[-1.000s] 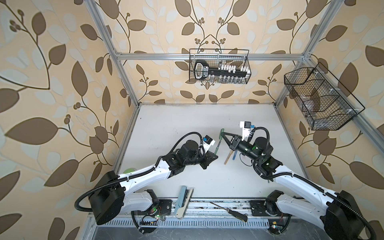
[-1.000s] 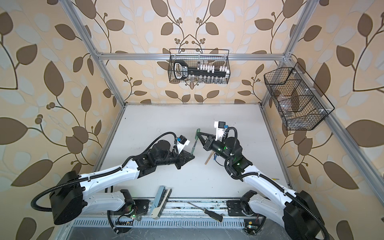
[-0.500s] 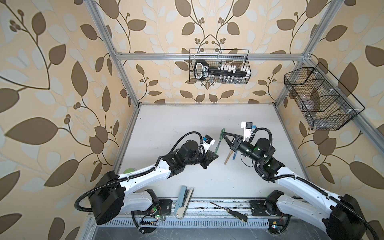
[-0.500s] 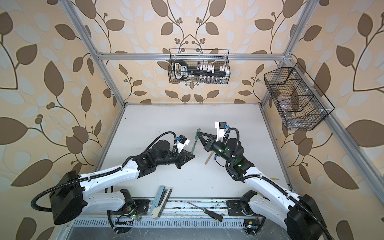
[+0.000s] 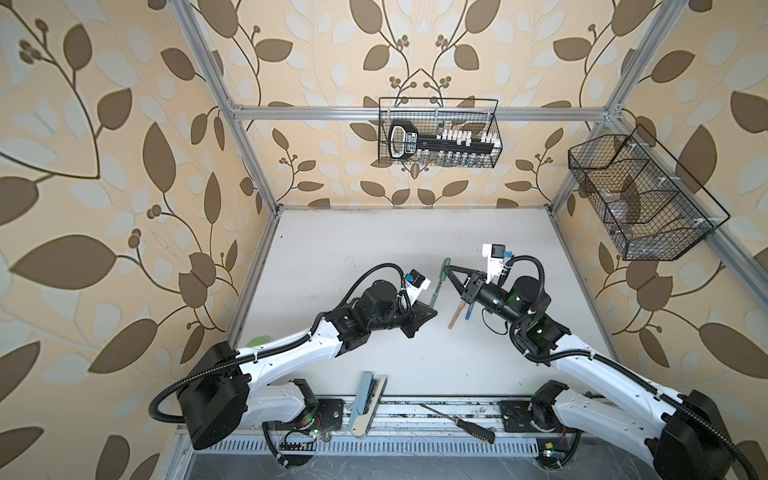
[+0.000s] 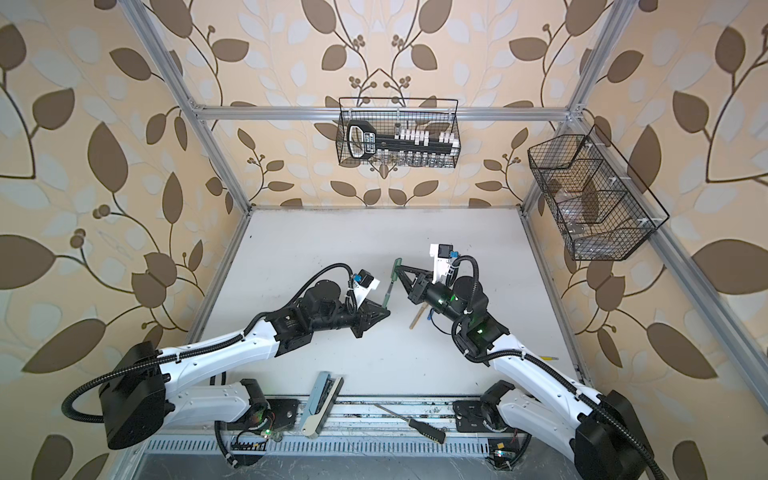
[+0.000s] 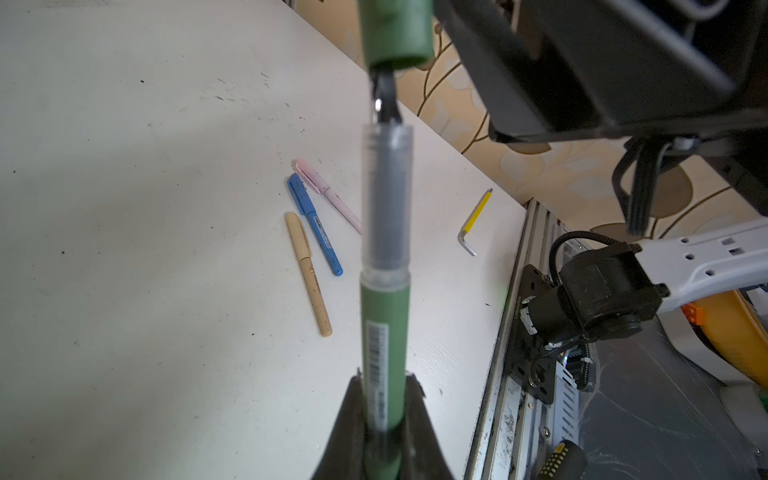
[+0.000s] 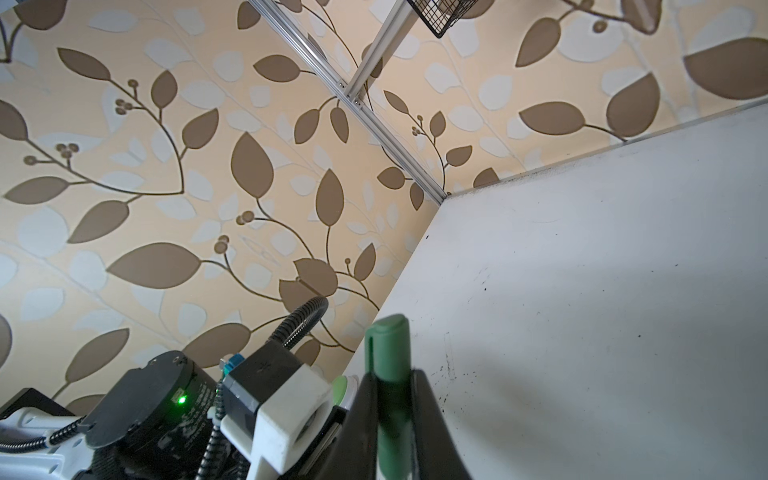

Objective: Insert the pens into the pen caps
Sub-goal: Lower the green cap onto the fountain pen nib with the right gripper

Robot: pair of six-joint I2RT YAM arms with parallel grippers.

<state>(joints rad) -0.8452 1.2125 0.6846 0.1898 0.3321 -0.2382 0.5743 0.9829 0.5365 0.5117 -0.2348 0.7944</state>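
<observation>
Green pen [image 7: 384, 332] pinched in left gripper [image 7: 384, 376], mid-air over mid table [image 5: 374, 249], pointing into green cap [image 8: 388, 345], which is pinched in right gripper [image 8: 392, 374]. Tip [image 7: 384, 99] at cap mouth, looks slightly off-axis. Risk: pushing misaligned catches tip on rim, so pen or cap pivots or slips in the jaws.

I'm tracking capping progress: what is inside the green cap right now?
The dark tip of the green pen meets the mouth of the green cap; its clear section is outside. The cap's wall hides how deep the tip goes.
</observation>
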